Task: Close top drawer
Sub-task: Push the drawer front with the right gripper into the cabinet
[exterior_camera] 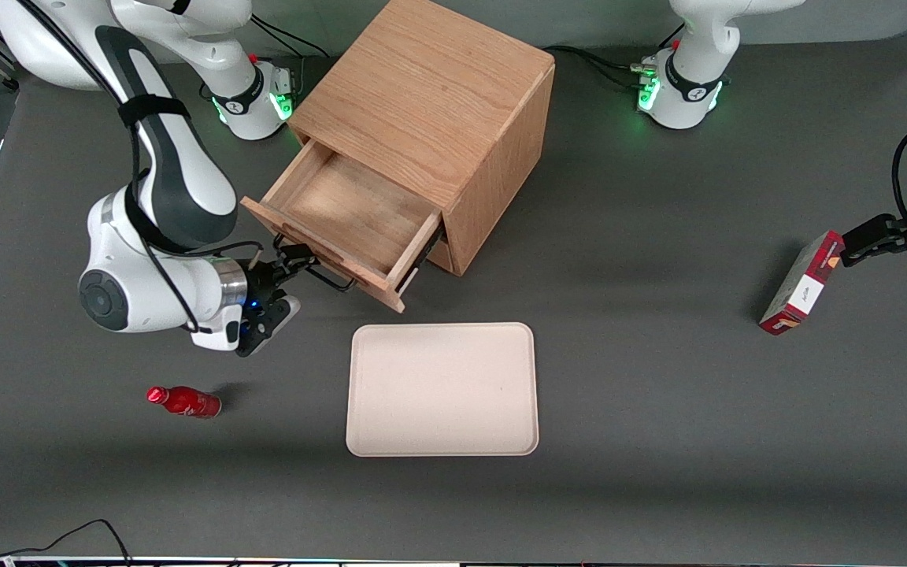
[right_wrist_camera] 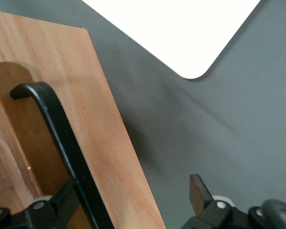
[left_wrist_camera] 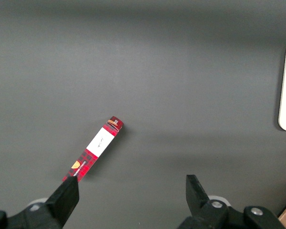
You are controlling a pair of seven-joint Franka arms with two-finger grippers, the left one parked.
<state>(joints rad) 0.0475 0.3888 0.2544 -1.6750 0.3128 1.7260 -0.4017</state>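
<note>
Standing pulled well out of the wooden cabinet (exterior_camera: 453, 110) at upper centre of the front view, the top drawer (exterior_camera: 347, 224) is met at its black handle (exterior_camera: 327, 277) by the gripper (exterior_camera: 290, 268). In the right wrist view the handle (right_wrist_camera: 62, 138) is seen against one fingertip (right_wrist_camera: 62, 202), the fingers spread wide and gripping nothing. The step is judged an approach; a push on the drawer front (right_wrist_camera: 100, 133) toward the cabinet is called for next.

The white, rounded right arm (exterior_camera: 158, 236) wears dark grey panels, a strapped black cable and a black gripper (exterior_camera: 296, 264) with blue light.
</note>
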